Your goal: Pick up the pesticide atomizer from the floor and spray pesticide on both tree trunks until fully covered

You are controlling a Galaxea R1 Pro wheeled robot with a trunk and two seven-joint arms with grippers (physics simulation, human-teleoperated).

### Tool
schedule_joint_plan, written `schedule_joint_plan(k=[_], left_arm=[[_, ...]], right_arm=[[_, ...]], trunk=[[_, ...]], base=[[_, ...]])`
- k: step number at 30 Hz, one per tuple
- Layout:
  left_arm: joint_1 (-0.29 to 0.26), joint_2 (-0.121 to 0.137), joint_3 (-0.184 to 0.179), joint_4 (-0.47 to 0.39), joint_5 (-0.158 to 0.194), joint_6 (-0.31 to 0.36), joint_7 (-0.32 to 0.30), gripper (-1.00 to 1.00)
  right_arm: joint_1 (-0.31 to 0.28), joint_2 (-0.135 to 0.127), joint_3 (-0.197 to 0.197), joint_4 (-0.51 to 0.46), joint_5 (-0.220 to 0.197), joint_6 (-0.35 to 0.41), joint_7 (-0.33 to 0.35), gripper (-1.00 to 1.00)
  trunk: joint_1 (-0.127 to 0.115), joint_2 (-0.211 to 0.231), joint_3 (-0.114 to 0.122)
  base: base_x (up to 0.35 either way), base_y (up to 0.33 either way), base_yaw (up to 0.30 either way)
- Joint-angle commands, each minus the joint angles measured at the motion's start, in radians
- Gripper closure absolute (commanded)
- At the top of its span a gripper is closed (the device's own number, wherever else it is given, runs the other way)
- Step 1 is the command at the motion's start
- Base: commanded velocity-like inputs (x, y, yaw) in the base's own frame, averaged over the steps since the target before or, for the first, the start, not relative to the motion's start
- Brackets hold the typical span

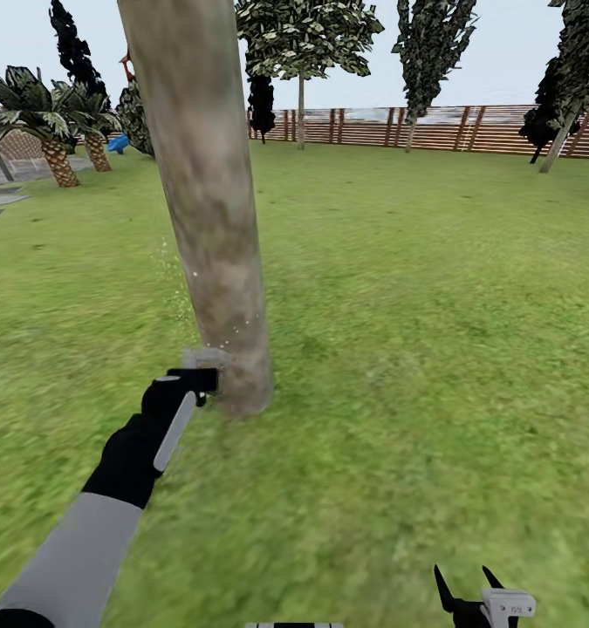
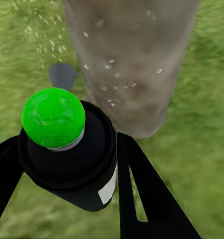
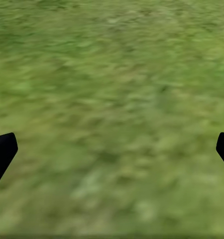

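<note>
**While clamped on the atomizer, left gripper held low against the trunk**

Where the lawn (image 1: 399, 331) meets the foot of the tree trunk (image 1: 208, 201), left gripper (image 1: 192, 381) held out low, fingers closed on either side of the pesticide atomizer (image 2: 72, 154). Seen from the left wrist: dark bottle body between the two black fingers (image 2: 147, 194), green cap on top, whitish label on its side, nozzle end facing the trunk and just beside it. Pale droplets scattered over the mottled grey-beige bark and hanging in the air beside it; a faint grey haze right at the nozzle in the head view.

Right gripper (image 1: 469, 583) low at the near edge of the head view, well apart from the trunk, fingers spread wide with nothing between them, only blurred grass beneath in its wrist view.

Farther back: brown slatted fence (image 1: 434, 127) across the lawn, a second tree (image 1: 301, 52) before it, palms (image 1: 54, 118) off to the left.
</note>
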Motion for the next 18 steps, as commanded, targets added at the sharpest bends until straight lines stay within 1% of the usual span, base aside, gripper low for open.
schedule_joint_plan(k=[1, 2, 3, 4, 5, 6, 7, 8, 10, 11, 12, 13, 14, 16, 17, 18], left_arm=[[-0.003, 0.009, 0.008, -0.015, 0.011, 0.01, 0.0, 1.0], [-0.005, 0.003, 0.002, -0.04, 0.01, 0.031, -0.001, 1.0], [-0.005, -0.004, -0.011, -0.05, 0.01, 0.049, -0.001, 1.0], [-0.005, -0.022, -0.04, -0.063, 0.01, 0.076, -0.001, 1.0], [-0.005, -0.04, -0.064, -0.074, 0.01, 0.088, 0.0, 1.0], [-0.005, -0.065, -0.087, -0.089, 0.009, 0.097, 0.001, 1.0], [-0.005, -0.087, -0.1, -0.114, 0.009, 0.114, 0.001, 1.0], [-0.005, -0.09, -0.101, -0.129, 0.009, 0.137, 0.001, 1.0], [-0.005, -0.08, -0.093, -0.161, 0.008, 0.159, 0.001, 1.0], [-0.005, -0.071, -0.078, -0.171, 0.008, 0.163, 0.001, 1.0], [-0.005, -0.011, 0.042, -0.182, 0.011, 0.169, -0.002, 1.0], [-0.005, -0.008, 0.043, -0.182, 0.011, 0.17, -0.002, 1.0], [-0.004, -0.011, 0.042, -0.183, 0.011, 0.17, -0.002, 1.0], [-0.003, -0.018, 0.02, -0.184, 0.01, 0.178, -0.002, 1.0], [-0.004, -0.022, -0.029, -0.184, 0.011, 0.182, -0.001, 1.0], [-0.005, -0.025, -0.058, -0.185, 0.011, 0.184, 0.001, 1.0]], right_arm=[[0.0, 0.0, 0.0, 0.0, 0.0, 0.0, 0.0, -1.0], [0.0, 0.0, 0.0, 0.0, 0.0, 0.0, 0.0, -1.0], [0.0, 0.0, 0.0, 0.0, 0.0, 0.0, 0.0, -1.0], [0.0, 0.0, 0.0, 0.0, 0.0, 0.0, 0.0, -1.0], [0.0, 0.0, 0.0, 0.0, 0.0, 0.0, 0.0, -1.0], [0.0, 0.0, 0.0, 0.0, 0.0, 0.0, 0.0, -1.0], [0.0, 0.0, 0.0, 0.0, 0.0, 0.0, 0.0, -1.0], [0.0, 0.0, 0.0, 0.0, 0.0, 0.0, 0.0, -1.0], [0.0, 0.0, 0.0, 0.0, 0.0, 0.0, 0.0, -1.0], [0.0, 0.0, 0.0, 0.0, 0.0, 0.0, 0.0, -1.0], [0.0, 0.0, 0.0, 0.0, 0.0, 0.0, 0.0, -1.0], [0.0, 0.0, 0.0, 0.0, 0.0, 0.0, 0.0, -1.0], [0.0, 0.0, 0.0, 0.0, 0.0, 0.0, 0.0, -1.0], [0.0, 0.0, 0.0, 0.0, 0.0, 0.0, 0.0, -1.0], [0.0, 0.0, 0.0, 0.0, 0.0, 0.0, 0.0, -1.0], [0.0, 0.0, 0.0, 0.0, 0.0, 0.0, 0.0, -1.0]], trunk=[[0.0, 0.0, 0.0], [0.0, 0.0, 0.0], [0.0, 0.0, 0.0], [0.0, 0.0, 0.0], [0.0, 0.0, 0.0], [0.0, 0.0, 0.0], [0.0, 0.0, 0.0], [0.0, 0.0, 0.0], [0.0, 0.0, 0.0], [0.0, 0.0, 0.0], [0.0, 0.0, 0.0], [0.0, 0.0, 0.0], [0.0, 0.0, 0.0], [0.0, 0.0, 0.0], [0.0, 0.0, 0.0], [0.0, 0.0, 0.0]], base=[[0.0, 0.0, 0.0], [0.0, 0.0, 0.0], [0.0, 0.0, 0.0], [0.0, 0.0, 0.0], [0.0, 0.0, 0.0], [0.0, 0.0, 0.0], [0.0, 0.0, 0.0], [0.0, 0.0, 0.0], [0.0, 0.0, 0.0], [0.0, 0.0, 0.0], [0.0, 0.0, 0.0], [0.0, 0.0, 0.0], [0.0, 0.0, 0.0], [0.0, 0.0, 0.0], [0.0, 0.0, 0.0], [0.0, 0.0, 0.0]])
